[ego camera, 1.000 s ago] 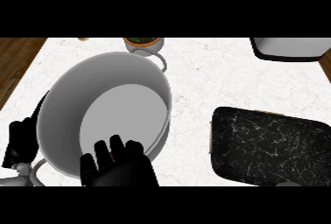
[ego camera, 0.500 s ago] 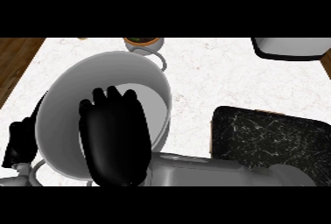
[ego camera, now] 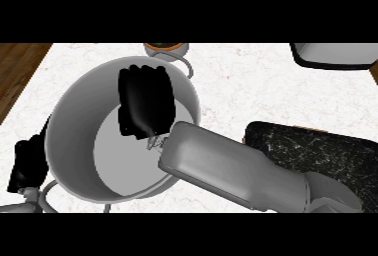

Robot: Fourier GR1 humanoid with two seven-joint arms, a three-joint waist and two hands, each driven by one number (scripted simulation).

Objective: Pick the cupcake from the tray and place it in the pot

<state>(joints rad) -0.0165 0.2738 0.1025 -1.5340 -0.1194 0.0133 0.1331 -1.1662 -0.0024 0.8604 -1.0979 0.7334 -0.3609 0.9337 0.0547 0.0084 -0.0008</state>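
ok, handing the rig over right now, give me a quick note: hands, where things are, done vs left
Right hand: over the pot, forearm reaching in across its right rim. I can't tell from the head view whether it holds anything or how the fingers stand.
Left hand: at the pot's outer left wall, by the left edge of the view; fingers unclear.
Tray: dark, right of the pot, partly covered by the right forearm; no cupcake shows on its visible part.
Cupcake: not visible; it may be hidden under the right hand.
Done: right hand has reached the pot.
Left: confirm the cupcake is in the pot, then pull the right hand out.
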